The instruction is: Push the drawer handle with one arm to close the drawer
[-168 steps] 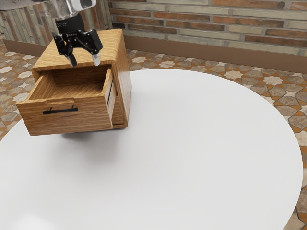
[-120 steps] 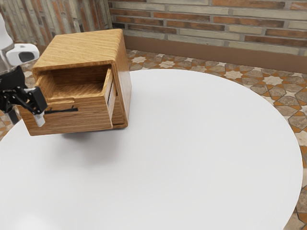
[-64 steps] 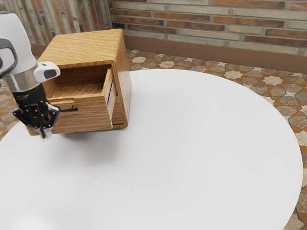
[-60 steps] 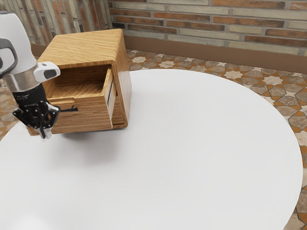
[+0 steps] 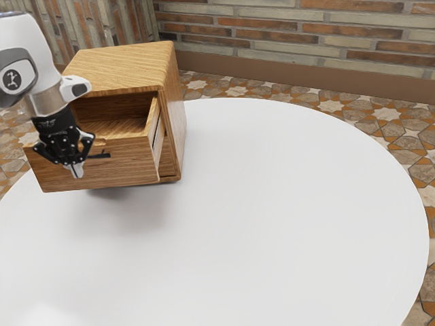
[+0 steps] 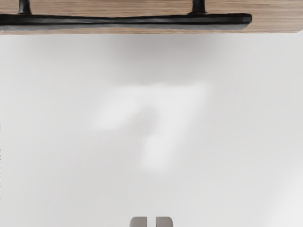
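Note:
The gripper is in front of the wooden drawer's front, its fingers together with nothing seen between them. In the wrist view the gripper has its two fingertips close side by side, and a strip of white table separates them from the black bar handle. Part of the handle is hidden by the hand in the exterior view. The drawer stands pulled out from its cabinet, its inside bare where visible.
A round white table bears the cabinet and stretches toward the exterior view's right and front. Behind it are a patterned tile floor and a brick wall.
My hand has come from above the cabinet around to the drawer's front, and the fingers have drawn together. Since half a second ago it has risen slightly and shifted toward the handle. The drawer has not moved.

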Controlling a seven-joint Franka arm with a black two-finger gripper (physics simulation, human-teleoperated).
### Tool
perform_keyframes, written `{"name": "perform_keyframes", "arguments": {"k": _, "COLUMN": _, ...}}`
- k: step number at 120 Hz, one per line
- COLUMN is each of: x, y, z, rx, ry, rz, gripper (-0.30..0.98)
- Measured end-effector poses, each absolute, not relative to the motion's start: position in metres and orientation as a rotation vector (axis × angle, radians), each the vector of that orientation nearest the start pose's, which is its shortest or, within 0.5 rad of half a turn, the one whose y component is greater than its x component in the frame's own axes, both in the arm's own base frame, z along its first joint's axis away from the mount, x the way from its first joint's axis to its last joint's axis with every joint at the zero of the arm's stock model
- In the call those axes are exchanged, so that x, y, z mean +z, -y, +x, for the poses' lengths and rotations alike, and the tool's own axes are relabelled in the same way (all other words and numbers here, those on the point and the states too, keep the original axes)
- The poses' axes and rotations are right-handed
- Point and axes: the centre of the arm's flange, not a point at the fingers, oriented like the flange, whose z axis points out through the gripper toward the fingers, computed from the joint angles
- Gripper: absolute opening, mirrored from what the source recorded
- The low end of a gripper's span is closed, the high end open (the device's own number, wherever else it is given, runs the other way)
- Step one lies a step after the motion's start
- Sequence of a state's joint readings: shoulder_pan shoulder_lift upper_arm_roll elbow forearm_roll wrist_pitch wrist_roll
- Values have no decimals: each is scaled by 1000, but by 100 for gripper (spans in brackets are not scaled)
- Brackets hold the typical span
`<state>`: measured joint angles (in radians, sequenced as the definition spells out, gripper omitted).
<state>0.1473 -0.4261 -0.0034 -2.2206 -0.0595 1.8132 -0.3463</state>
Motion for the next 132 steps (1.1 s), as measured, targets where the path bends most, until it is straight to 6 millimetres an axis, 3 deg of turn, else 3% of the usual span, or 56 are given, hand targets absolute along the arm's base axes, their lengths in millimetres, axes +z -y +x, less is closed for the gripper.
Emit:
{"name": "perform_keyframes", "arguments": {"k": 78, "x": 519, "y": -90, "z": 498, "rx": -44, "ry": 894, "rz": -3042, "gripper": -8}}
{"name": "perform_keyframes", "arguments": {"k": 93, "x": 514, "y": -105, "z": 508, "rx": -50, "ry": 935, "rz": -3030, "gripper": -8}}
{"name": "perform_keyframes", "arguments": {"k": 132, "x": 516, "y": -127, "z": 552, "rx": -122, "ry": 959, "rz": -3017, "gripper": -7}}
